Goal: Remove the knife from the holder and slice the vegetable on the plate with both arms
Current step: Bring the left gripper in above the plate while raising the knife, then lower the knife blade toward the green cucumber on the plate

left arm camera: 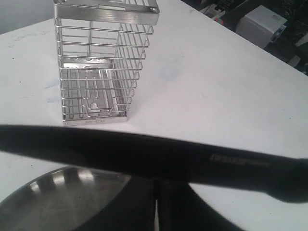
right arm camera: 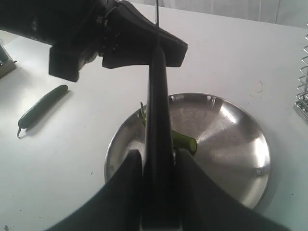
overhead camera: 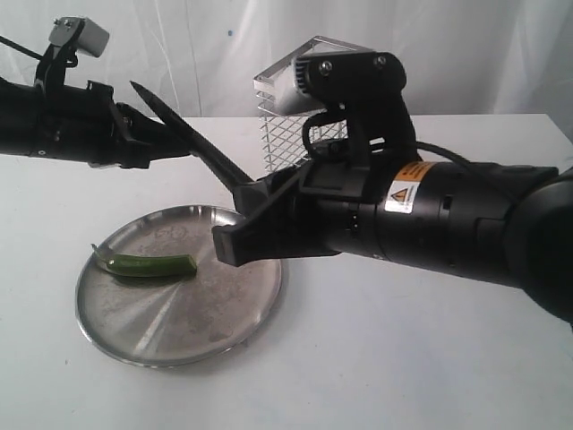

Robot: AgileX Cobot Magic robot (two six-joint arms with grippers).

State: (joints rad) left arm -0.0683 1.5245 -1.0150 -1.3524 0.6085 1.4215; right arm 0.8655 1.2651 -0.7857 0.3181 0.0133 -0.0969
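Note:
The black knife point(overhead camera: 192, 143) is held in the air over the plate point(overhead camera: 179, 351), its handle clamped in my right gripper point(overhead camera: 240, 210). In the right wrist view the handle point(right arm camera: 158, 120) sits tight between both fingers point(right arm camera: 131, 168), blade pointing away. The blade crosses just over my left gripper point(overhead camera: 177, 143), whose fingers are shut with only a thin slit showing in the left wrist view point(left arm camera: 156, 185); the knife point(left arm camera: 144, 154) lies across their tips. The green chili point(overhead camera: 152, 265), one end cut flat point(right arm camera: 185, 140), lies on the plate's left half. The wire holder point(overhead camera: 282, 134) stands behind, empty point(left arm camera: 96, 62).
A second whole green chili point(right arm camera: 42, 105) lies on the white table beside the plate point(right arm camera: 250, 144). The holder's edge point(right arm camera: 303, 91) shows next to the plate in the right wrist view. A white curtain backs the table.

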